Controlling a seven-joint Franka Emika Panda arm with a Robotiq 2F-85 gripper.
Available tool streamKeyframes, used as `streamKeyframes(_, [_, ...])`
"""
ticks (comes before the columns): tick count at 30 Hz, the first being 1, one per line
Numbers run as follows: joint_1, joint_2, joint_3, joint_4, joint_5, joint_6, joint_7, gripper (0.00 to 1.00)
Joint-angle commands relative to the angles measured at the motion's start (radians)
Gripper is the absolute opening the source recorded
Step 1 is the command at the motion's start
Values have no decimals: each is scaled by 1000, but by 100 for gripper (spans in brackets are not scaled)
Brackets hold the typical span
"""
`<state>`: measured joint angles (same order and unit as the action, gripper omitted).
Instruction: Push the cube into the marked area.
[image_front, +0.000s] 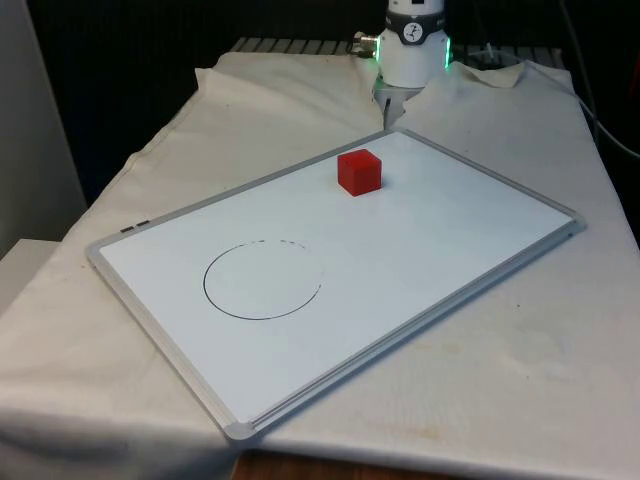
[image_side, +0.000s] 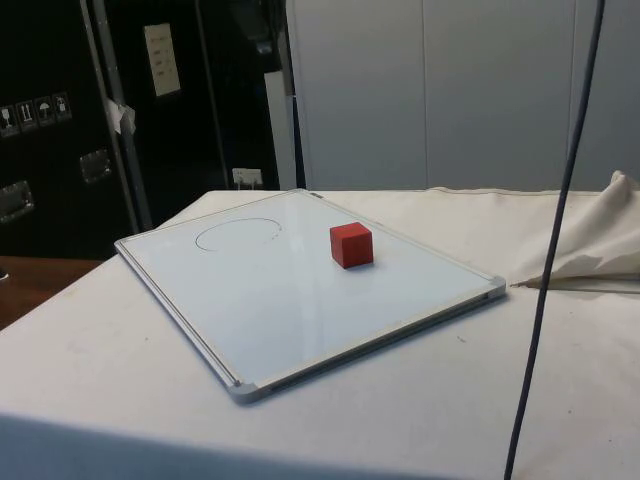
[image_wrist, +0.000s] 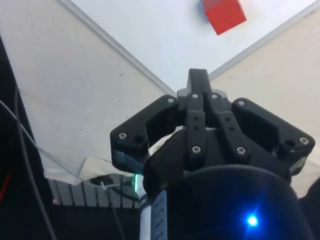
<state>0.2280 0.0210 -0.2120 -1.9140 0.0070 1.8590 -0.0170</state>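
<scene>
Red cube (image_wrist: 223, 14) cut by frame edge

A table under a creased white cloth (image_front: 520, 350) fills the frame in the front view. A grey-framed whiteboard (image_front: 420, 250) lies flat on the cloth, set askew, reaching from centre left to centre right.

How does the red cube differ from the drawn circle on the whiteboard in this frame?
The red cube is a solid block standing up from the whiteboard; the circle is only a thin dark outline, flat on it. The cube sits toward the board's far corner in the front view, while the circle lies nearer the front view's left. The circle's outline is wider than the cube. Both are on the same board, apart from each other.
</scene>
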Motion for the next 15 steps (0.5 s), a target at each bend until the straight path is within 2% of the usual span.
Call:
streamKeyframes(1, [2,-31,1,-41,-12,32,9,0])
streamKeyframes(2, [2,-37,2,-56,-13,44,9,0])
streamKeyframes(3, [0,-12,0,-31,-1,28,0,0])
streamKeyframes(4, [1,-49,3,-85,-14,65,9,0])
streamKeyframes(12, [0,-109,6,-218,-13,172,7,0])
streamKeyframes(13, [0,-96,4,-199,-5,148,0,0])
streamKeyframes(15, [0,-124,6,-250,-12,196,7,0])
